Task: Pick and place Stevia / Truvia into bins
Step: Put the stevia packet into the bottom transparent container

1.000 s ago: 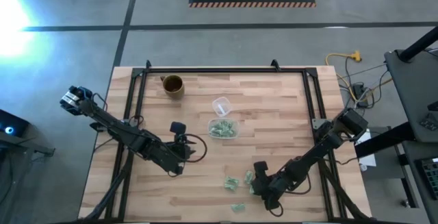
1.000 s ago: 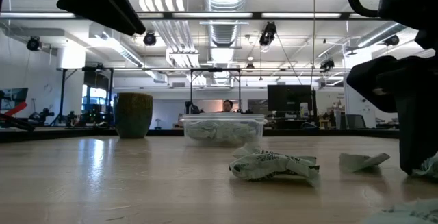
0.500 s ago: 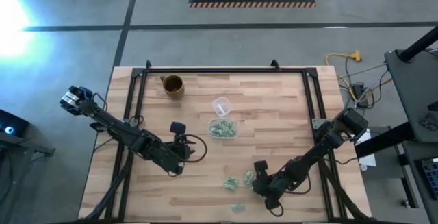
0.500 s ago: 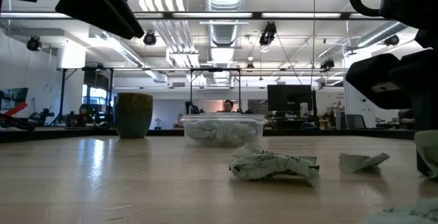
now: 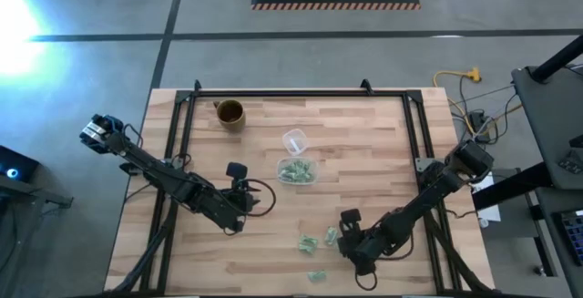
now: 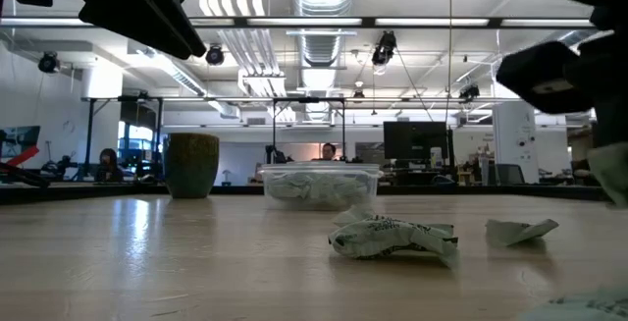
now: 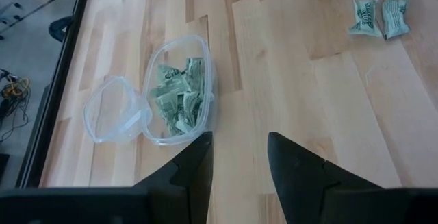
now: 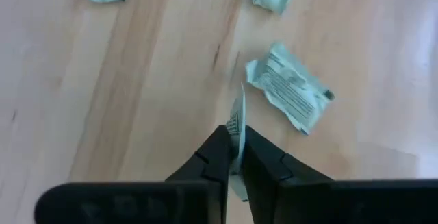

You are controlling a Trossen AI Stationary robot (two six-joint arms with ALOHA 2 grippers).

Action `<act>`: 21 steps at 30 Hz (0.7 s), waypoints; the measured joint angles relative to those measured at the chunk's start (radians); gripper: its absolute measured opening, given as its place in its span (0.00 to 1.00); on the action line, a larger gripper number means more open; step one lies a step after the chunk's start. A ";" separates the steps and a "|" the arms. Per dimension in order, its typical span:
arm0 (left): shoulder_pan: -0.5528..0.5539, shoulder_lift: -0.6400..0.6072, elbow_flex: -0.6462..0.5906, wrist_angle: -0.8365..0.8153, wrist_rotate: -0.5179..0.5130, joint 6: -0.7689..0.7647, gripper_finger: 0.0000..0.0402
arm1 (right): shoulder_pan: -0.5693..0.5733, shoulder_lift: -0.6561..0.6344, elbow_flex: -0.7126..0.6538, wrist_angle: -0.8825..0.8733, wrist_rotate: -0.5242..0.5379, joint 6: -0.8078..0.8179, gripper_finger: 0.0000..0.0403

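right gripper (image 8: 235, 157) is pinched on one stevia packet (image 8: 237, 127), held edge-on between its fingers, low over the near right part of the worktop (image 5: 383, 152). the coming move turns on where the clear bin (image 5: 297, 171) lies: up the worktop and to the left of this gripper, near the middle, already holding packets. left gripper (image 7: 237, 157) hangs spread and empty closer to the bin. loose packets (image 5: 310, 242) lie just beside the right gripper. the held packet shows only as a thin edge, so its long axis is hard to judge.
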 joint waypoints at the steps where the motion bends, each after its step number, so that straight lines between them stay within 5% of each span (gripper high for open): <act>1: 0.000 0.000 0.000 0.000 0.000 0.000 0.31 | 0.000 -0.009 0.010 -0.035 0.020 0.000 0.06; 7: 0.000 0.000 -0.001 0.008 0.000 0.000 0.31 | -0.004 -0.051 0.061 -0.231 0.337 -0.027 0.06; 12: 0.000 0.000 -0.001 0.015 0.000 0.000 0.31 | -0.042 -0.051 0.078 -0.184 0.649 -0.191 0.06; 21: 0.000 0.000 -0.016 0.027 0.000 0.001 0.31 | -0.223 -0.051 0.066 0.023 0.667 -0.445 0.06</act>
